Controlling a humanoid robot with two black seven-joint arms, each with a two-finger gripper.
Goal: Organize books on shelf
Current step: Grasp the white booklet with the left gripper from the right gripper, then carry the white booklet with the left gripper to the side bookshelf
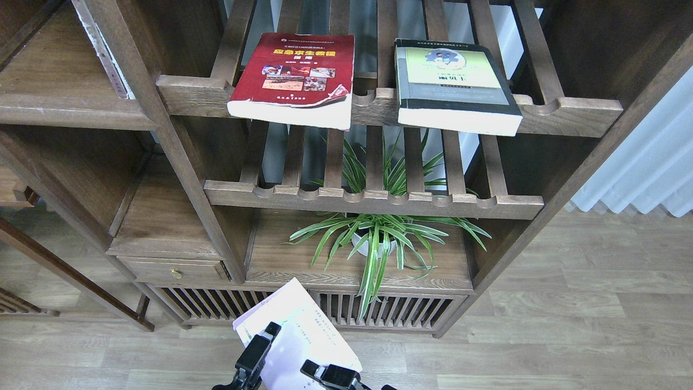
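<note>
The red book [295, 76] with photos and a yellow title lies flat on the left of the upper slatted rack, its front end over the rail. The yellow-green, grey and black book [455, 86] lies flat on the right of the same rack. The lavender-white book [298, 330] is low at the bottom centre, face up and tilted, in front of the cabinet base. My left gripper [289, 358] is shut on its lower end, with black fingers [261, 344] over its edges. A solid dark wood shelf [70, 111] with a rounded front edge is at the upper left. My right gripper is in view at the bottom centre.
A second slatted rack [373, 197] sits below the upper one. A spider plant in a white pot [373, 241] stands on the board under it. A small drawer with a brass knob [176, 272] is at the lower left. Wood floor and a white curtain [644, 168] are on the right.
</note>
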